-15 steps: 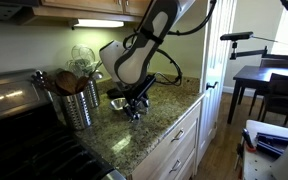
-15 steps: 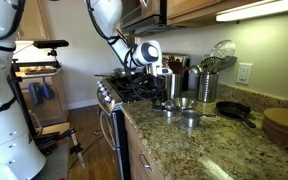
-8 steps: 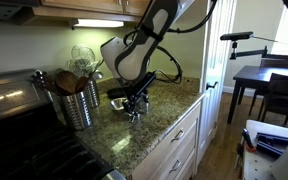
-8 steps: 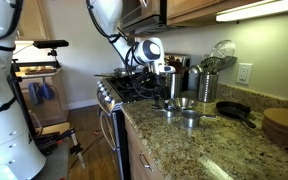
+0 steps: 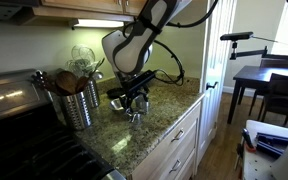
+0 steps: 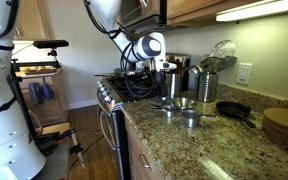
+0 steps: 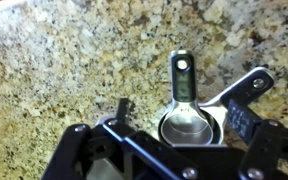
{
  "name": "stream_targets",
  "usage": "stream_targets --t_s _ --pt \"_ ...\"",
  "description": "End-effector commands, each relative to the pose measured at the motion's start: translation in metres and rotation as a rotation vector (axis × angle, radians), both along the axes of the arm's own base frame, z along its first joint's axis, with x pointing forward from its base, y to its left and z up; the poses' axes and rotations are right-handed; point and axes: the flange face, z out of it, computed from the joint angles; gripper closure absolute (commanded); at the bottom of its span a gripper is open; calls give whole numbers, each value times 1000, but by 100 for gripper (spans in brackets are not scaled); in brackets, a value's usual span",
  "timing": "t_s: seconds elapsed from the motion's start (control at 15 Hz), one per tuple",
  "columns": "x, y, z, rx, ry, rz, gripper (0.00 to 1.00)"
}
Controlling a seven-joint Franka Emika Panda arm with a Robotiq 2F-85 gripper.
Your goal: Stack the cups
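Arm lifted clear of the nested cups

The arm (image 5: 134, 45) has risen a little (wrist higher than a moment back), taking the pincer (image 5: 134, 103) up with its jaws apart and empty. The cups (image 7: 189, 128) sit on the granite counter (image 7: 64, 50) straight beneath it, one seated inside another. That drop looks done. Another cup (image 6: 191, 119), off to the pincer's side, probably comes next.

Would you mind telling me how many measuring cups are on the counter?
3 measuring cups in view: one nearest the stove, one nested inside it, one in front of both. Others may be nested or hidden.
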Motion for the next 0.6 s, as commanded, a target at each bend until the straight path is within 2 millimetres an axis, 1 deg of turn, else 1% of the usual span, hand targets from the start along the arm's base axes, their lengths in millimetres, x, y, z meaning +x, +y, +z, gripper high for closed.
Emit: stream_targets --t_s 0.0,0.2,0.53 --pt "-8 5 20 49 -22 -136 0" --pt "-8 9 25 104 -43 -232 0" --pt "-8 15 19 146 -67 -377 0"
